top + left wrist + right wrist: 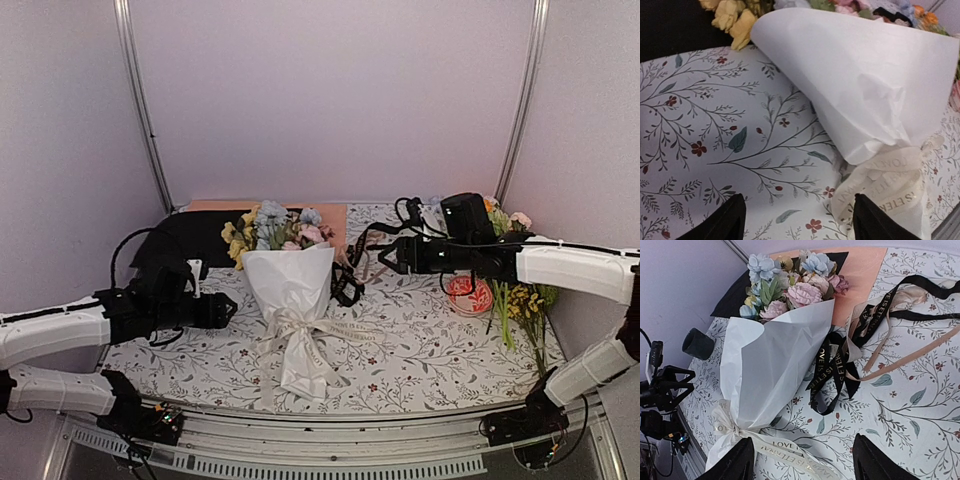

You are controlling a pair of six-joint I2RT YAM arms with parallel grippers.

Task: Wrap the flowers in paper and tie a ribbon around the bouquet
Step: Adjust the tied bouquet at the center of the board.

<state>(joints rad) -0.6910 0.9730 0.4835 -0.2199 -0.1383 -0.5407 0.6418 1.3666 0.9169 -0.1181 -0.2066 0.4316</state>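
Observation:
The bouquet lies in the middle of the table, a white paper [292,285] cone with its narrow end toward me. Blue, pink and yellow flowers [275,228] show at its wide far end. A cream ribbon [300,326] is knotted round the neck in a bow, one tail trailing right. My left gripper [228,310] hovers just left of the neck, open, nothing between its fingers. In the left wrist view the paper [865,75] and ribbon [890,185] sit beside the right finger of the gripper [800,226]. My right gripper [372,255] is open, up and right of the cone. The right wrist view shows flowers [790,285], paper [775,360] and ribbon [785,450] ahead of the empty gripper [802,464].
A black ribbon [347,285] with gold lettering lies tangled right of the cone, with a peach ribbon [910,352] beyond it. Peach sheet [330,215] and black sheet [190,235] lie at the back. A red-and-white disc [468,295] and orange-yellow sprigs [525,300] are at the right.

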